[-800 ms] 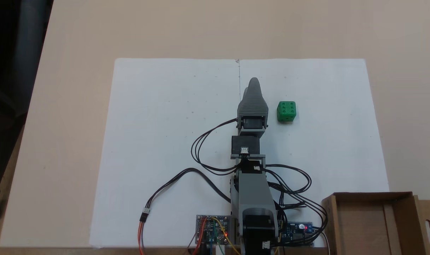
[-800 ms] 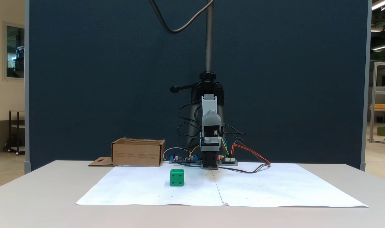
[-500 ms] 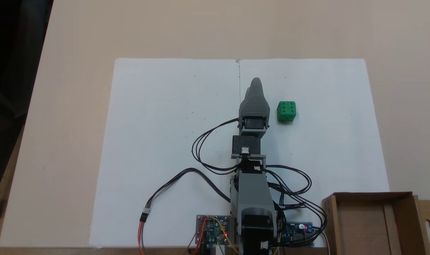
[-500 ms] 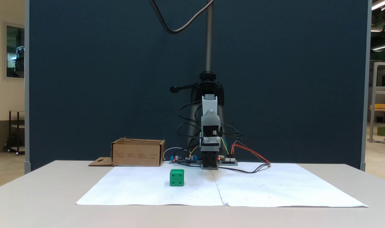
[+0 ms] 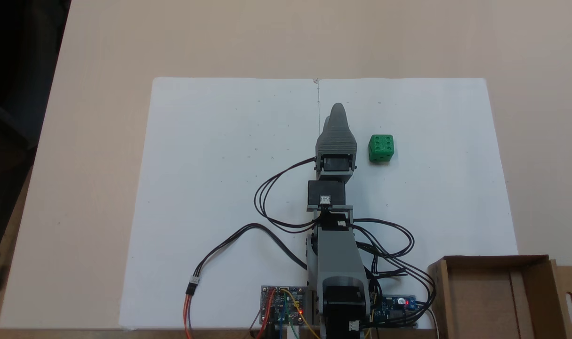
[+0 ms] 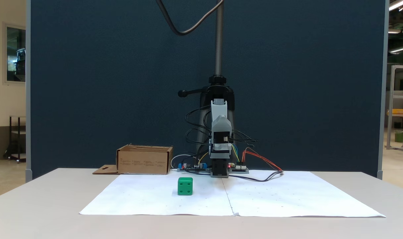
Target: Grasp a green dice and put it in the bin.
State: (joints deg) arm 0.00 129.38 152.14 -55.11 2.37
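Observation:
The green dice [image 5: 381,148] sits on the white paper, to the right of my gripper [image 5: 335,113] in the fixed view from above, with a clear gap between them. From the front, the green dice [image 6: 185,186] rests on the paper left of the arm, and the gripper [image 6: 220,123] hangs well above the table, pointing toward the camera. Its jaws are partly open with nothing between them. The bin [image 5: 495,258], an open brown cardboard box, stands at the lower right corner beside the arm's base; from the front the bin [image 6: 144,161] is at the back left.
A white paper sheet [image 5: 220,165] covers the middle of the beige table. Circuit boards [image 5: 283,303] and looping black cables [image 5: 276,188] lie around the arm's base. A dark blue partition [image 6: 105,83] stands behind the table.
The gripper has drifted slightly left since half a second ago, back to where it was before that. The dice and the bin have not moved.

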